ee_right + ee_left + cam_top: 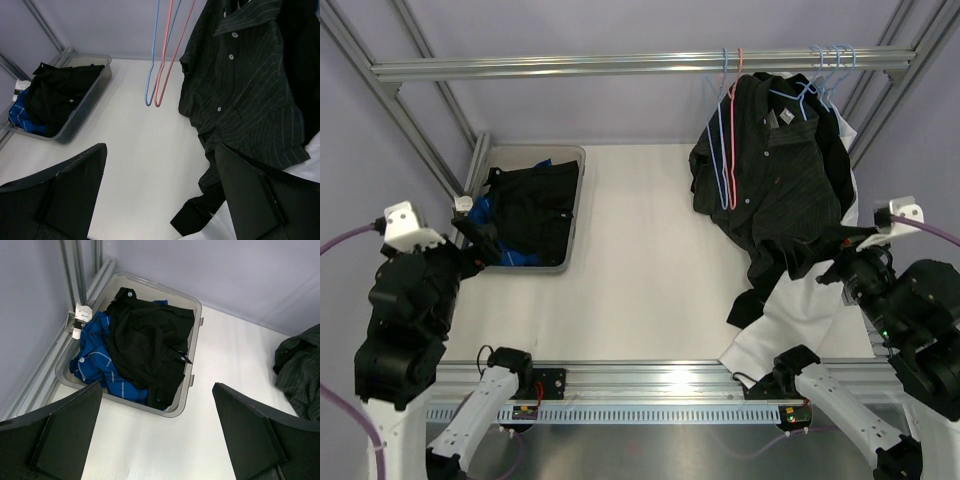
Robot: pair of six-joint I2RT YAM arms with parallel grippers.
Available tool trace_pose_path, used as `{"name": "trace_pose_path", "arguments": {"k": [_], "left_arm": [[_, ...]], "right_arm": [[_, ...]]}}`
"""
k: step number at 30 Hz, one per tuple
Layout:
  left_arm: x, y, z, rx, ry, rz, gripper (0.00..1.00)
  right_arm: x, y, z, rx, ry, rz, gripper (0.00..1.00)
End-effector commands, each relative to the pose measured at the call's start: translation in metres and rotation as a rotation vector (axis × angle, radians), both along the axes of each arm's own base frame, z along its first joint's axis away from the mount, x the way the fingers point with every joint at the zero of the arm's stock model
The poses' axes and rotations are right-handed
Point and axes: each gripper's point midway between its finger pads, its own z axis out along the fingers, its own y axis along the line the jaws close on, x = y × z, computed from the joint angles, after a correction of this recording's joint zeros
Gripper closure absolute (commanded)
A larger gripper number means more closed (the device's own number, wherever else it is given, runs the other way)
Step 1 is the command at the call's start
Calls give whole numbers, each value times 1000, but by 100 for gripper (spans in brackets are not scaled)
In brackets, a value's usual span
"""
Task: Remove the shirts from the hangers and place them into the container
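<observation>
Bottom of the frame: both arms' jaws stand spread, empty. Mid-left, the container (195, 335) holds a blue shirt (97, 365) under a black shirt (150, 350). Upper right, a dark striped shirt (770, 170) hangs from the rail (620, 65): limp, light, probably best pinched at its collar.

The container (175, 410) is smooth translucent grey plastic; the shirts (150, 345) are soft matt cloth; the hangers (157, 105) look like thin coated wire; the rail (620, 66) is brushed metal; the table (640, 260) is smooth, matt white
</observation>
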Motion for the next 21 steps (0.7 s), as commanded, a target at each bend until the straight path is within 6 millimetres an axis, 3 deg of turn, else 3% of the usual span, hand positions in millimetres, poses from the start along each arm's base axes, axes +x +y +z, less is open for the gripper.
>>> {"name": "trace_pose_path", "arguments": {"k": [1, 11, 21], "left_arm": [[-22, 8, -3, -8, -29, 22, 1], [-79, 31, -6, -11, -91, 85, 1], [-97, 42, -9, 1, -73, 123, 1]], "right_arm": [[-18, -25, 9, -13, -79, -74, 1], [-45, -48, 12, 7, -181, -122, 1], [-53, -46, 19, 24, -229, -93, 0]]}}
